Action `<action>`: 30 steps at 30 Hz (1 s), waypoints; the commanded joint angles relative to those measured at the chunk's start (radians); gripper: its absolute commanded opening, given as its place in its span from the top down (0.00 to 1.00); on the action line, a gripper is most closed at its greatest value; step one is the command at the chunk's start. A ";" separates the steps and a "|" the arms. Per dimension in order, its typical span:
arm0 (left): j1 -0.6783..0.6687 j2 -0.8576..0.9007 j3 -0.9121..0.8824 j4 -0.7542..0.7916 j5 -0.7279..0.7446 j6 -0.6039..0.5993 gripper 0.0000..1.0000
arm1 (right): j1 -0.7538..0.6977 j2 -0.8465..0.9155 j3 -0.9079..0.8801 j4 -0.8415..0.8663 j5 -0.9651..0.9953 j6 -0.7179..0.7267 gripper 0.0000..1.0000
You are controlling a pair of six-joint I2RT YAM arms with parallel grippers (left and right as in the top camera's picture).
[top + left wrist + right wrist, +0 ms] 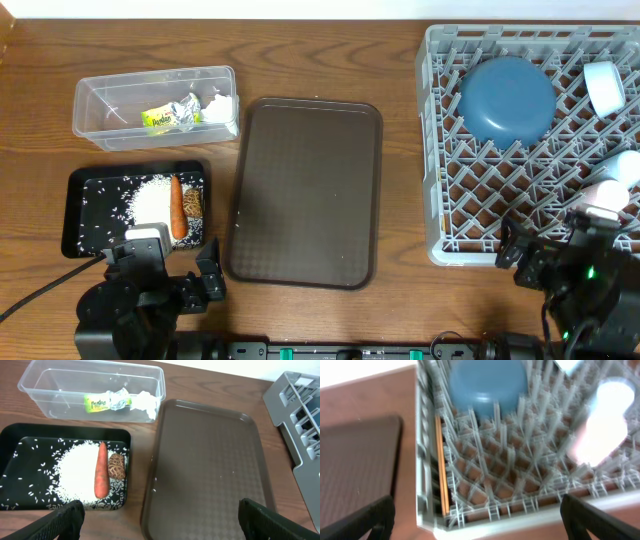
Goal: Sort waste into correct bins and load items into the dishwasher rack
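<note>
My left gripper [160, 512] and right gripper [476, 507] both stand wide open, empty. The wrapper [106, 402] and tissue [145, 402] lie in the clear tub [45, 395], far left; blue bowl [507, 98] and chopsticks [441, 467] sit in the rack [432, 150], right.

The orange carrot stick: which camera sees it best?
The left wrist camera. There the carrot stick is close and whole, lying on the white rice in the black tray, beside a brown lump. Overhead shows it small. The right wrist camera misses it entirely.
</note>
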 commanded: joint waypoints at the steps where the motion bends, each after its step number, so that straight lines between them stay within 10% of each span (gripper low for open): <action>1: -0.002 -0.003 -0.009 0.000 -0.008 -0.005 0.02 | 0.036 -0.114 -0.118 0.101 0.017 -0.013 0.01; 22: -0.002 -0.003 -0.009 0.000 -0.008 -0.005 0.02 | 0.073 -0.440 -0.800 1.114 -0.029 -0.106 0.01; 30: -0.002 -0.003 -0.009 0.000 -0.008 -0.005 0.02 | 0.074 -0.440 -0.813 0.888 -0.061 -0.156 0.01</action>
